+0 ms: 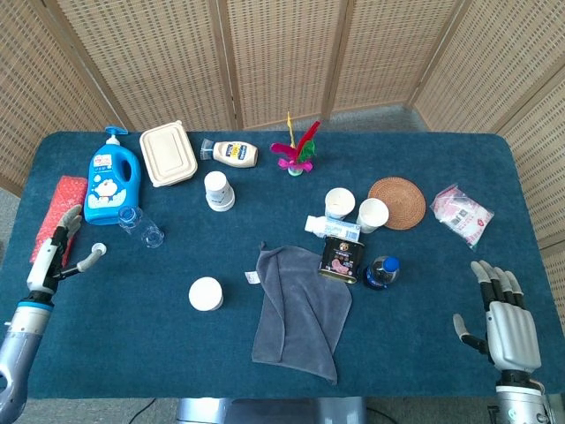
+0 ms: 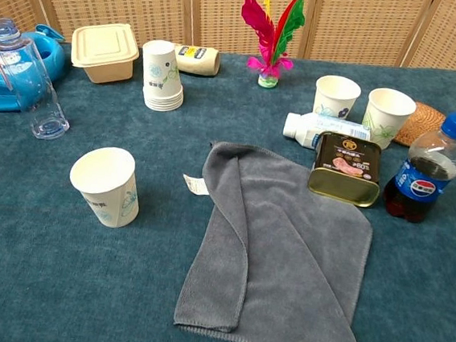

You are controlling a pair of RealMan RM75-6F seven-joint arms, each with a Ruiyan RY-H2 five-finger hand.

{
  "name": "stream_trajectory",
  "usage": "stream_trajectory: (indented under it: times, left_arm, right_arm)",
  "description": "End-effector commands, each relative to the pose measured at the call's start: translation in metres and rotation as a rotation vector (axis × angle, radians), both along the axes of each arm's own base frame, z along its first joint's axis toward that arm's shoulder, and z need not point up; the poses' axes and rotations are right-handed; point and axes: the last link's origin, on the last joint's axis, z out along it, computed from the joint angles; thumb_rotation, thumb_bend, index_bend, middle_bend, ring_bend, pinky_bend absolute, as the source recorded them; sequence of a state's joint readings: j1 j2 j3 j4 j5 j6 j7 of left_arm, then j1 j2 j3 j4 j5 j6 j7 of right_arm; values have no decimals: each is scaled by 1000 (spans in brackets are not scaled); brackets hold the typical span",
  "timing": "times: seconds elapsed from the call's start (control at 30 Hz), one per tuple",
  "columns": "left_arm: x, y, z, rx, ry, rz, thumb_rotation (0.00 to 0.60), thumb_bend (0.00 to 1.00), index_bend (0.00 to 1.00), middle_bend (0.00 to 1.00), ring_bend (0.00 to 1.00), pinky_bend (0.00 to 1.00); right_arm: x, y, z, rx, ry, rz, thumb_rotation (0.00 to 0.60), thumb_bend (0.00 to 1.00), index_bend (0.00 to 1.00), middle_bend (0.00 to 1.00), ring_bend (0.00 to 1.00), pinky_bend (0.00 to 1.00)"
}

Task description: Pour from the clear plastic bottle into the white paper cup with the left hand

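The clear plastic bottle (image 1: pixel 141 224) stands at the left of the table, just in front of the blue detergent jug; the chest view shows the bottle (image 2: pixel 28 81) at its far left edge. A small white cap (image 1: pixel 99 250) lies beside it. The white paper cup (image 1: pixel 205 293) stands upright and alone, nearer the front than the bottle, and appears empty in the chest view (image 2: pixel 105 185). My left hand (image 1: pixel 58 248) hovers left of the bottle, fingers spread, holding nothing. My right hand (image 1: pixel 503 321) hovers open at the front right corner. Neither hand shows in the chest view.
A grey cloth (image 1: pixel 300 311) lies in the middle. A tin can (image 1: pixel 341 259), cola bottle (image 1: pixel 382 272), two paper cups (image 1: pixel 356 208) and a lying white bottle sit to the right. A blue detergent jug (image 1: pixel 110 183), red packet (image 1: pixel 58 215), lidded box (image 1: pixel 168 154) and cup stack (image 1: pixel 218 190) stand at the back left.
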State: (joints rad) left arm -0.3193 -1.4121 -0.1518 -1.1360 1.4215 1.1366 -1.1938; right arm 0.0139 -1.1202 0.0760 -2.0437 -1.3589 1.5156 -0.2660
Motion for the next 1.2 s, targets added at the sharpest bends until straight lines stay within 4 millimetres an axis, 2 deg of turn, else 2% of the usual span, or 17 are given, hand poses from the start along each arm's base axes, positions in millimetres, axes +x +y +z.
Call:
stream_trajectory:
  times: [0.03, 0.4, 0.83, 0.97, 1.07, 1.2]
  left_arm:
    - [5, 10, -8, -14, 3, -10, 429, 222, 0, 5, 0, 0]
    - [16, 33, -38, -68, -2, -19, 431, 222, 0, 4, 0, 0]
    - [31, 52, -59, -102, -26, -44, 436, 223, 3, 23, 0, 5]
    - [33, 54, -63, -106, -13, -52, 447, 227, 81, 92, 14, 76]
    - [33, 57, -65, -106, 9, -54, 473, 273, 160, 162, 103, 168]
    - [33, 61, -68, -98, 30, -54, 539, 362, 246, 245, 207, 300]
  right_arm:
    - [-1, 1, 1, -1, 2, -4, 600, 395, 0, 33, 0, 0]
    - [-2, 5, 5, -13, 11, -22, 600, 394, 0, 33, 0, 0]
    - [-6, 12, 12, -31, 13, -41, 600, 396, 0, 33, 0, 0]
    - [-6, 12, 13, -33, 13, -43, 600, 396, 0, 32, 0, 0]
    - [-6, 12, 12, -28, 2, -42, 600, 395, 0, 33, 0, 0]
    - [-6, 12, 13, -29, -2, -43, 600, 396, 0, 33, 0, 0]
